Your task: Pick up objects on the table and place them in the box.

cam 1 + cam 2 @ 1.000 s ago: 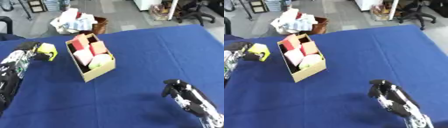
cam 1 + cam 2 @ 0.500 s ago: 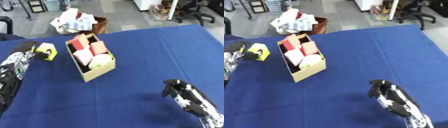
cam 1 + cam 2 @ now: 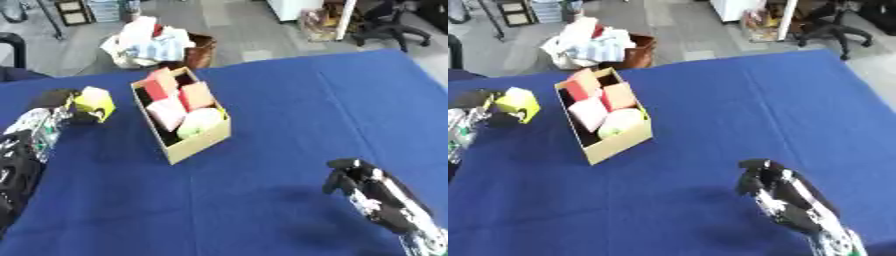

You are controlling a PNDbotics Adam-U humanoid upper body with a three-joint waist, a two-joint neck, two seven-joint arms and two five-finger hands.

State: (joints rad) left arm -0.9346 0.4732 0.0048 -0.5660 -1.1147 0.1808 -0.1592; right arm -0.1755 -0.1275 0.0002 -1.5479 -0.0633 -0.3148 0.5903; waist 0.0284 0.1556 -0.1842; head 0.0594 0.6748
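Observation:
An open cardboard box (image 3: 200, 144) stands on the blue table left of centre, holding red and pink blocks and a pale round thing (image 3: 199, 120). To its left my left hand (image 3: 54, 106) is shut on a yellow block (image 3: 94, 102), held just above the cloth. My right hand (image 3: 357, 181) hangs low at the lower right with its fingers curled and nothing in them.
Blue cloth (image 3: 332, 105) covers the whole table. Beyond the far edge a brown basket (image 3: 199, 49) holds white and light-blue cloths. An office chair (image 3: 392, 24) stands at the far right on the floor.
My left hand has barely moved with the yellow block. The right hand has barely moved.

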